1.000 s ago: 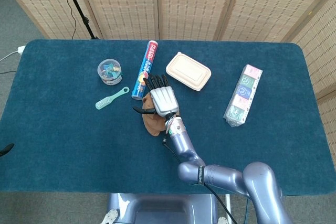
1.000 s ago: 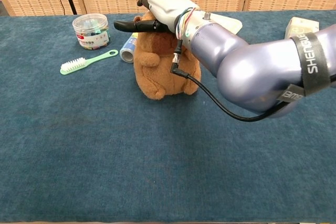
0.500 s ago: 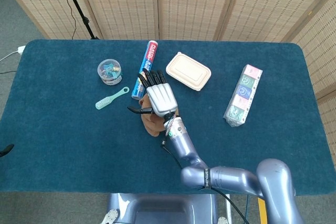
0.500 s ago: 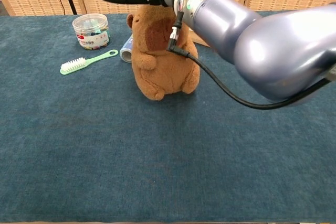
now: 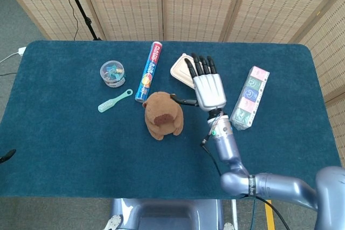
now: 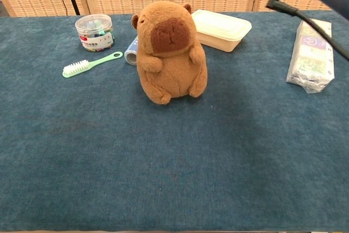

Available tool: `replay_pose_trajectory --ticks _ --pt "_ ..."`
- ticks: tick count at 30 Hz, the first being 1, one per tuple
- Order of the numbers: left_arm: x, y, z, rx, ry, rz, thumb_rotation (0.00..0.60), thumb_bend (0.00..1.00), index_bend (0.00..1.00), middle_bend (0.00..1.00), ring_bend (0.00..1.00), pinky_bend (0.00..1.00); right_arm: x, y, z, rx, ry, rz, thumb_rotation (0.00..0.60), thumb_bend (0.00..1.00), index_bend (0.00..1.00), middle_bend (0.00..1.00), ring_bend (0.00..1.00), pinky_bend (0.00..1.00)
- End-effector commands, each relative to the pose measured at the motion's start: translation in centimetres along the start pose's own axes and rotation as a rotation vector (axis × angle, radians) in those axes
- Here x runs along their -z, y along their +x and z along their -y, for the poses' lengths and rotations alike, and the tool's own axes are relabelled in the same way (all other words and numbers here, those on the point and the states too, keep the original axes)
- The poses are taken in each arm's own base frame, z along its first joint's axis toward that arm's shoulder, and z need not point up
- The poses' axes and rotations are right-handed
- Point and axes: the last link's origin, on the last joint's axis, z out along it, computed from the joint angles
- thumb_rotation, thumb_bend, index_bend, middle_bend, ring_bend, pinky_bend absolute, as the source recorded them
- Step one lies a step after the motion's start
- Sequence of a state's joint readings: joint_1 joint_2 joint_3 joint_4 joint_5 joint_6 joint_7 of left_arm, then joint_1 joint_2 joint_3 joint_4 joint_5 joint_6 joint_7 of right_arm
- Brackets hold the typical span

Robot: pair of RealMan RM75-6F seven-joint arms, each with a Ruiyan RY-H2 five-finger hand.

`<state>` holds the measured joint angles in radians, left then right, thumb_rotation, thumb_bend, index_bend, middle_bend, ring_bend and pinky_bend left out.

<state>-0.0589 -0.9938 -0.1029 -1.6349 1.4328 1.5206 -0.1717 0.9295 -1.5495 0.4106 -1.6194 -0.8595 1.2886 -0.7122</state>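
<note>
Above the middle of the table (image 5: 64,144), the right hand (image 5: 209,87) is hovering with its back toward the head camera. It is holding nothing. Its dark fingers (image 5: 200,66) are lying straight and slightly apart, pointing toward the far edge, and the thumb is sticking out toward the plush toy (image 5: 161,116). The fingertips are overlapping the near corner of the lunch box (image 5: 180,66) in the head view. The chest view is showing only the forearm and its cable (image 6: 305,12) at the top right, so the hand is probably hanging well above the cloth and touching nothing.

The plush toy is sitting upright and free on the cloth, facing the robot, just beside the tube (image 5: 149,71) and near the lunch box. The pack of blocks (image 5: 248,98) is lying on the hand's other side, apart from it.

Handling this moment well means carrying the hand level and high, because the toy is standing on a narrow base and a brush from the thumb or wrist could tip it. Any lowering calls for watching the lunch box lid under the fingertips and the cable trailing from the wrist.

Farther left, the jar (image 5: 112,72) and the brush (image 5: 115,100) are resting well away from the hand. Only a fingertip of the left hand is showing, at the left edge of the head view.
</note>
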Motion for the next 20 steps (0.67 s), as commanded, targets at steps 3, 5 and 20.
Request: replay_pose_trajectory --ticks 3,5,20 --pt "0.3 -0.2 -0.2 -0.007 -0.009 0.004 0.6 0.0 0.0 0.0 0.0 0.0 3.7 0.6 -7.6 0.08 -0.07 0.007 0.03 0.0 0.0 0.0 0.0 0.0" --pt "0.3 -0.4 -0.4 -0.012 -0.017 0.012 0.6 0.0 0.0 0.0 0.0 0.0 6.6 0.4 -11.1 0.092 -0.115 0.027 0.031 0.0 0.0 0.0 0.0 0.0" --pt "0.8 -1.2 -0.7 -0.032 -0.02 0.039 0.6 0.0 0.0 0.0 0.0 0.0 18.0 -0.7 -21.4 0.077 -0.179 -0.012 0.308 0.0 0.0 0.0 0.0 0.0"
